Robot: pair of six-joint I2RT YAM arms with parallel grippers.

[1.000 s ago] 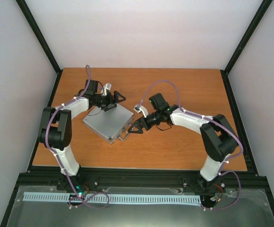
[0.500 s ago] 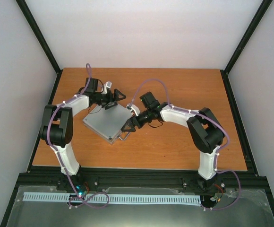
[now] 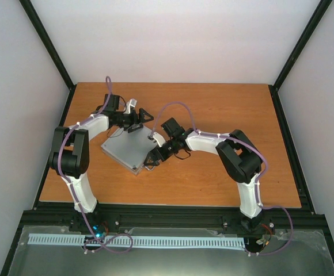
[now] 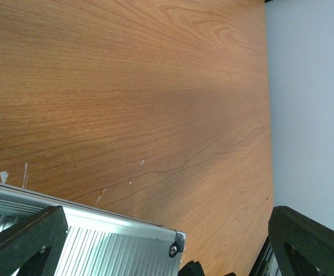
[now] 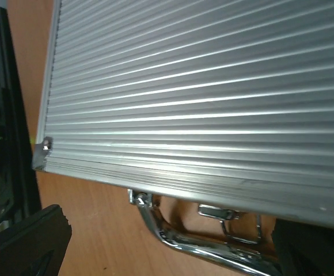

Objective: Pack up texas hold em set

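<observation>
1. Reaching in over the last second, my right jaws, spread wide, now straddle the handle (image 5: 179, 245) edge of the closed briefcase (image 3: 126, 150).
2. Briefcase lies flat on the tabletop (image 3: 224, 109), lid down; latching looks next.
3. My left jaws, apart and empty, hover at its far corner.

Ribbed, seemingly aluminium briefcase (image 5: 201, 86), wood-grain table (image 4: 126, 86)

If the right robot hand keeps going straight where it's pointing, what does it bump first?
Most likely the shiny handle on the silver briefcase: the right gripper stands open, pointing right at it. How close is hard to tell.
</observation>
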